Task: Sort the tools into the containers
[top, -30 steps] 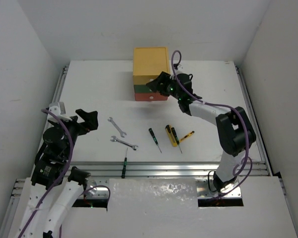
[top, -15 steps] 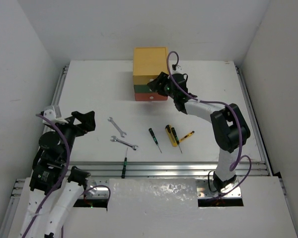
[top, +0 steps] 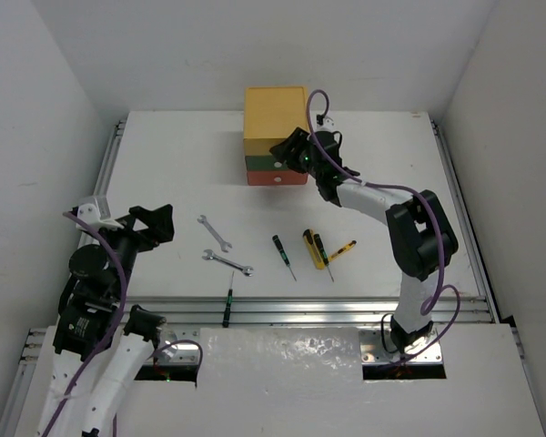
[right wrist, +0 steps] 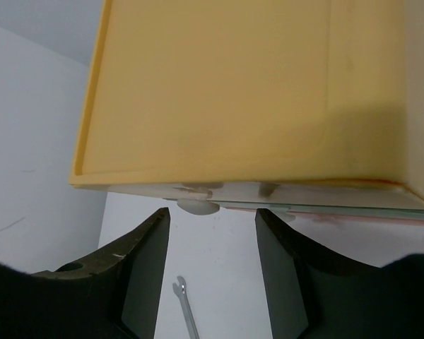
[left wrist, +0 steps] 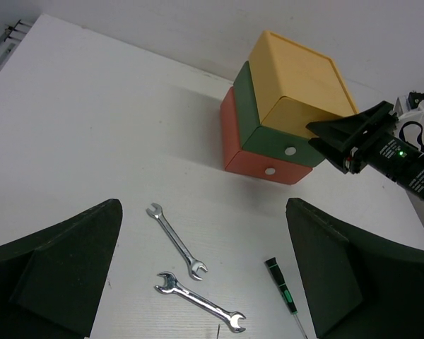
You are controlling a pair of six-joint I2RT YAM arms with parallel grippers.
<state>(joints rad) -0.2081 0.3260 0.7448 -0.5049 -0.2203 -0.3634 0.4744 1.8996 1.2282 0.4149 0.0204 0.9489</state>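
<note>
While the right gripper point(top: 285, 148) sits at the front of the yellow drawer point(top: 275, 114), its claw is closing. In the right wrist view the fingers are spread either side of that drawer's white knob point(right wrist: 198, 205), with a gap on each side. The yellow drawer tops the stack, above the green drawer point(left wrist: 265, 123) and the red drawer point(left wrist: 247, 159), at 12 o'clock on the table point(top: 164, 164).

The left gripper point(top: 159, 223) hangs at 9 o'clock, its claw wide apart and grasping nothing. The tools lie toward 6 o'clock. One silver wrench point(top: 215, 233) has a second wrench point(top: 228, 263) near its 5 o'clock. At their 3 o'clock lies a black-handled screwdriver point(top: 283, 256), then a yellow-and-black tool point(top: 311, 248) touching another screwdriver point(top: 323, 257). A smaller yellow-and-black tool point(top: 344, 249) is just beside those. A thin screwdriver point(top: 227, 305) lies across the metal rail point(top: 364, 305).
</note>
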